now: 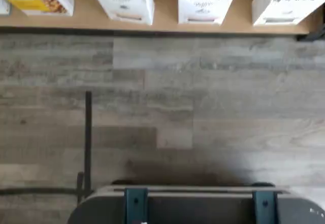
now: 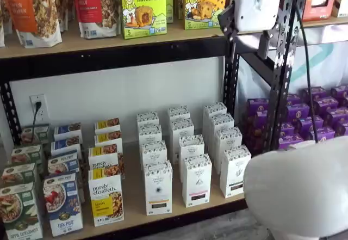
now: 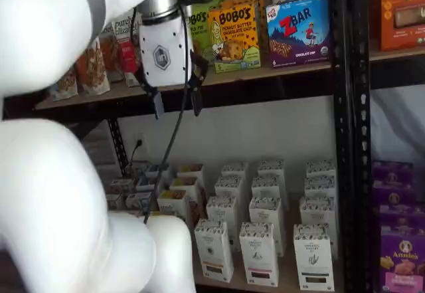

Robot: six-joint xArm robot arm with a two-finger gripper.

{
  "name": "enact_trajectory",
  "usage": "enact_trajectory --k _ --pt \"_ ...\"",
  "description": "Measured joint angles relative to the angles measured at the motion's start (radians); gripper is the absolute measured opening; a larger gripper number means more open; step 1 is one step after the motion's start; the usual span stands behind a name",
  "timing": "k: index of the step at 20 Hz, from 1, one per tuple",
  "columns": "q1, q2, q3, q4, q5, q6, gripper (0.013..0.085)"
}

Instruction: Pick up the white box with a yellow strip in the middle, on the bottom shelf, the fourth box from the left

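The white box [image 2: 158, 188] is a tall narrow carton with a speckled top and a dark strip low on its front. It stands at the front of the bottom shelf [image 2: 133, 199], right of a yellow "purely elizabeth" box [image 2: 105, 202]. It also shows in a shelf view [image 3: 214, 250] and in the wrist view [image 1: 124, 0]. Several identical cartons stand behind it and to its right. My gripper [image 3: 176, 101] hangs empty at the height of the upper shelf, far above the box. A gap shows between its two black fingers. In a shelf view the gripper [image 2: 244, 36] shows at the top.
The upper board [image 2: 109, 41] carries Bobo's boxes and granola bags. A black rack upright [image 2: 232, 82] stands right of the white cartons, with purple boxes [image 2: 310, 115] beyond it. The white arm [image 3: 60, 193] hides the left of a shelf view. A dark mount with teal brackets [image 1: 198, 206] lies over grey plank floor [image 1: 167, 107].
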Motion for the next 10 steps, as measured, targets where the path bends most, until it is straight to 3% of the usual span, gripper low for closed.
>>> enact_trajectory --k 3,7,10 --pt "0.004 -0.011 0.057 0.022 -0.081 0.005 0.0850" --pt "0.047 0.037 0.085 0.008 -0.112 0.045 0.0850" --pt "0.065 0.043 0.126 0.022 -0.177 0.060 0.0850"
